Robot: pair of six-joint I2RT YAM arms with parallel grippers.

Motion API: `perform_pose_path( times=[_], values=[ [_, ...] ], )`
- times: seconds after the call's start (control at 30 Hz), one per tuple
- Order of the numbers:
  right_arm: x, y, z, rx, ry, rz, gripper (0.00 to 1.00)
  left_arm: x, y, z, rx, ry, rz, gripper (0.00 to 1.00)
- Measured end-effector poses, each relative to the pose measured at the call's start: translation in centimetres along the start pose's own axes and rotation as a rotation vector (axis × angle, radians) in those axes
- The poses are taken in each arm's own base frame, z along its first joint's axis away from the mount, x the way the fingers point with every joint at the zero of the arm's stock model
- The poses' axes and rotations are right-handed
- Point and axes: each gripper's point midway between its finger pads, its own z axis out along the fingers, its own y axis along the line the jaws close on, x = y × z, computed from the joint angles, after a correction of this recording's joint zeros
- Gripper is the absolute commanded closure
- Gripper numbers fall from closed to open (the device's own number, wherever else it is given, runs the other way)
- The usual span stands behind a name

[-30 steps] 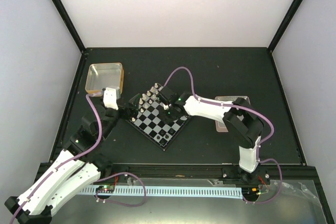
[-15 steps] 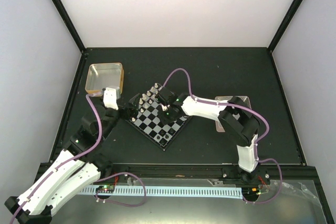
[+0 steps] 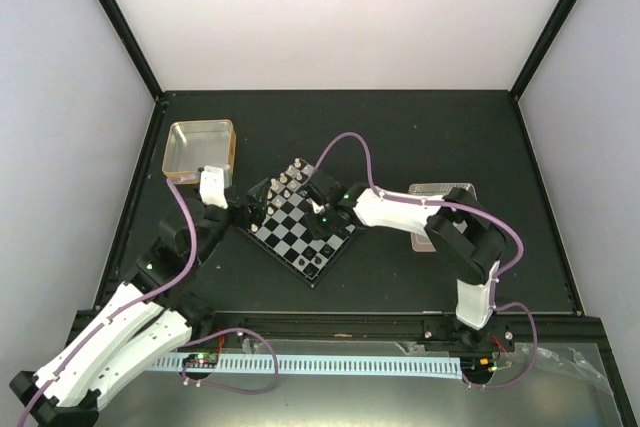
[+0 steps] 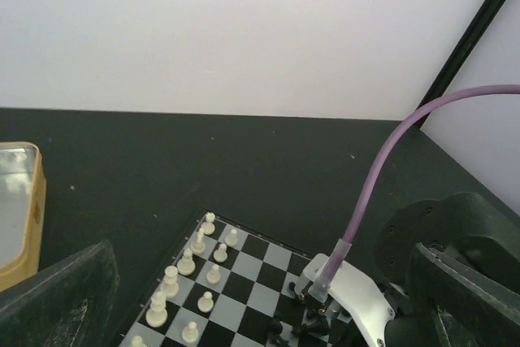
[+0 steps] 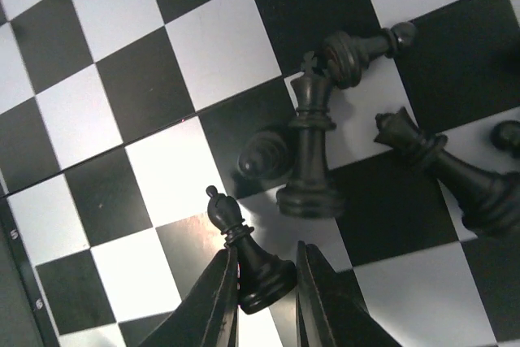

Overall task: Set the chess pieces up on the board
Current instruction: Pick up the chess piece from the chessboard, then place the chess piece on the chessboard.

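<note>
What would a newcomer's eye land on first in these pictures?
First, the right claw pinching a black piece on the board, with other black pieces crowded just beyond it. Next, the white pieces lined up along the board's upper-left edge, and the gold tray at back left.

A gold tray (image 3: 196,147) sits on the table (image 3: 400,127) just left of the left gripper (image 3: 243,211); a pink tray (image 3: 432,189) lies well to the right of the right gripper (image 3: 322,209), partly covered.

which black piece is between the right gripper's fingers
Black bishop lowest in right wrist view; the right gripper flanks its base, the black king and rest stand clear.
</note>
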Motion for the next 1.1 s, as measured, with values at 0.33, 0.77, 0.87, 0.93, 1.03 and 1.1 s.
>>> perform_pose_path(
  times=[0.33,0.77,0.87,0.93,1.03,1.1],
  values=[
    [-1.5,1.4,-3.2,-0.114,-0.171,-0.019,0.85,5.5,-1.3,2.4,0.062,0.200,-0.174,0.07],
    [-1.6,3.0,-8.4,-0.296,-0.395,-0.060,0.85,13.4,-2.9,4.3,0.181,0.521,-0.534,0.39],
    [-1.8,3.7,-9.5,-0.342,-0.434,-0.076,0.85,13.5,-4.0,4.4,0.249,0.561,-0.588,0.45],
    [-2.0,4.1,-10.2,-0.371,-0.459,-0.086,0.85,13.6,-4.6,4.4,0.289,0.586,-0.611,0.51],
    [-2.1,4.6,-10.8,-0.400,-0.481,-0.097,0.85,14.3,-5.3,4.4,0.327,0.640,-0.631,0.58],
    [-1.9,4.5,-10.9,-0.404,-0.483,-0.099,0.85,14.6,-5.5,4.4,0.342,0.662,-0.642,0.64]
  ],
)
